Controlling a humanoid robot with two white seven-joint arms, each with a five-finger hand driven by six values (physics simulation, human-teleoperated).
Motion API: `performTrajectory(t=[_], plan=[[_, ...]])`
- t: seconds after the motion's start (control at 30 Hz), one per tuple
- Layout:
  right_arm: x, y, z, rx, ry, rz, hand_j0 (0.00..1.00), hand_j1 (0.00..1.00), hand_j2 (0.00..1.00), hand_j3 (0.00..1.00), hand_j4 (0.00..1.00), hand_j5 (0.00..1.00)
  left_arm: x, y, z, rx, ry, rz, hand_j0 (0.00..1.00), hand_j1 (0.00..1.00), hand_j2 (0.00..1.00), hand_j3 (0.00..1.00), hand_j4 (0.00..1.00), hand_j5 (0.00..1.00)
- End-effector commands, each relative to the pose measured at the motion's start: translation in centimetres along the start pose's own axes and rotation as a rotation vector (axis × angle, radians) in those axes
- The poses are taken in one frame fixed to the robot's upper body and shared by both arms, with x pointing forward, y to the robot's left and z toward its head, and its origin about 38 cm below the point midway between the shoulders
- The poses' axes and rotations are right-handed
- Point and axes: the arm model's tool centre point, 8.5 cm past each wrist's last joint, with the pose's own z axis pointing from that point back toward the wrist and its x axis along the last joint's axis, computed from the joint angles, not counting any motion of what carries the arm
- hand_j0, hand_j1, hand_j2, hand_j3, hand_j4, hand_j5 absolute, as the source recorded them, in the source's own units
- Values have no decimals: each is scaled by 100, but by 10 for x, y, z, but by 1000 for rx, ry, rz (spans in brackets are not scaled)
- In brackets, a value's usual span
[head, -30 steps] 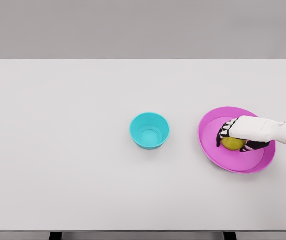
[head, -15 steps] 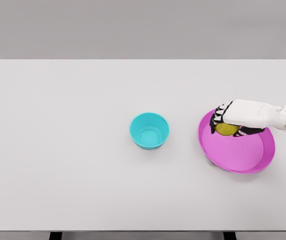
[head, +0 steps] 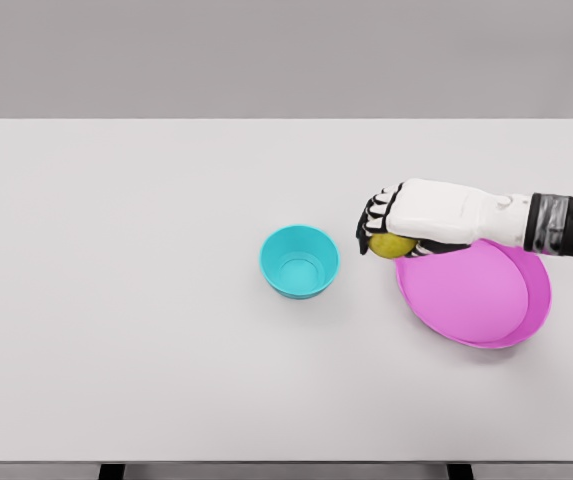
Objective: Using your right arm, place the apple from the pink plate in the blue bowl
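No legible text, labels, brands, numbers or signs anywhere in view.

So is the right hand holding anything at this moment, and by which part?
Yes: the right hand holds the yellow-green apple, fingers curled over its top and sides from above, just left of the pink plate.

The tabletop looks matt, smooth and pale grey-white. The blue bowl and pink plate look like smooth plastic with a soft sheen. The right hand has a smooth white shell with dark finger joints, and the apple has smooth, dull yellow-green skin.
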Motion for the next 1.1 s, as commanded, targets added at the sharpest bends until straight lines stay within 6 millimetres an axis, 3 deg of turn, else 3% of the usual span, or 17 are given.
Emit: performTrajectory(t=[0.0,0.3,0.67,1.07], plan=[[4,-2,-9,-24,-22,-8,54,54,54,54,54,54,1,0,0,0,-2,1,100,100,100,100,100,100],[21,-19,-50,-97,-106,1,54,54,54,54,54,54,1,0,0,0,-2,1,100,100,100,100,100,100],[21,2,-93,-36,-100,4,54,54,54,54,54,54,0,0,0,0,1,0,100,100,100,100,100,100],[22,6,-109,0,-122,4,54,54,54,54,54,54,0,0,0,0,-1,0,100,100,100,100,100,100]])
